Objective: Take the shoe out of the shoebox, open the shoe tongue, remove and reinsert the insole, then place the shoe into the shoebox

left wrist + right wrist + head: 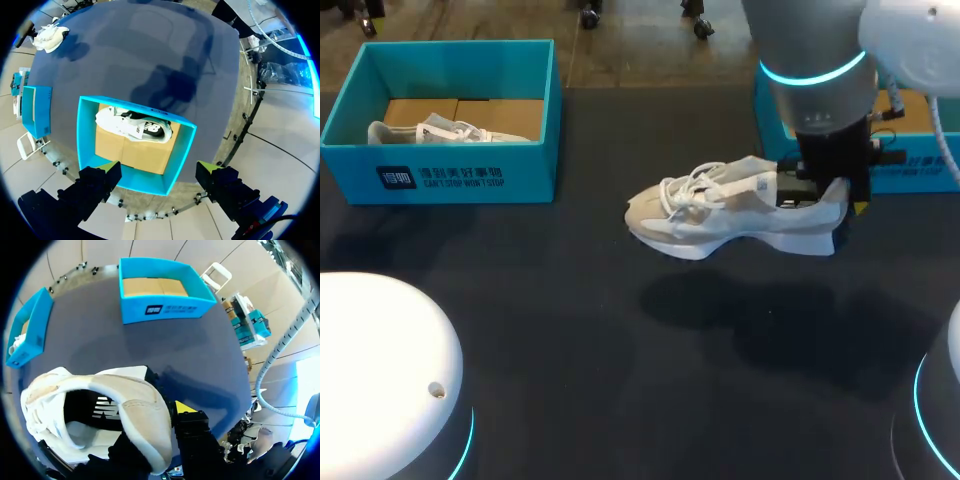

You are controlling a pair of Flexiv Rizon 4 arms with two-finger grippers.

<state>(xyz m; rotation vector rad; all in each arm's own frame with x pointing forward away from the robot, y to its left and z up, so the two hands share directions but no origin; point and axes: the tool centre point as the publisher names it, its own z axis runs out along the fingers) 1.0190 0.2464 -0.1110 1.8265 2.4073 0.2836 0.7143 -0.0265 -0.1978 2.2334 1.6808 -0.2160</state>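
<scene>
The left arm (380,370) is sitting at the near left corner, and its wrist is looking straight down from high above the left box (460,175). The left gripper (157,172) is hanging with its fingers spread wide and nothing between them. One shoe (440,130) is lying inside that box. At mid-table (570,330) a second shoe (720,215) is hanging level in the air, toe pointing left. The right arm (815,70) is reaching down from the far right, and the right gripper (825,195) is pinching the second shoe's heel. Behind it the right box (920,175) is showing only its cardboard floor. That makes two arms, two boxes and two shoes.
</scene>
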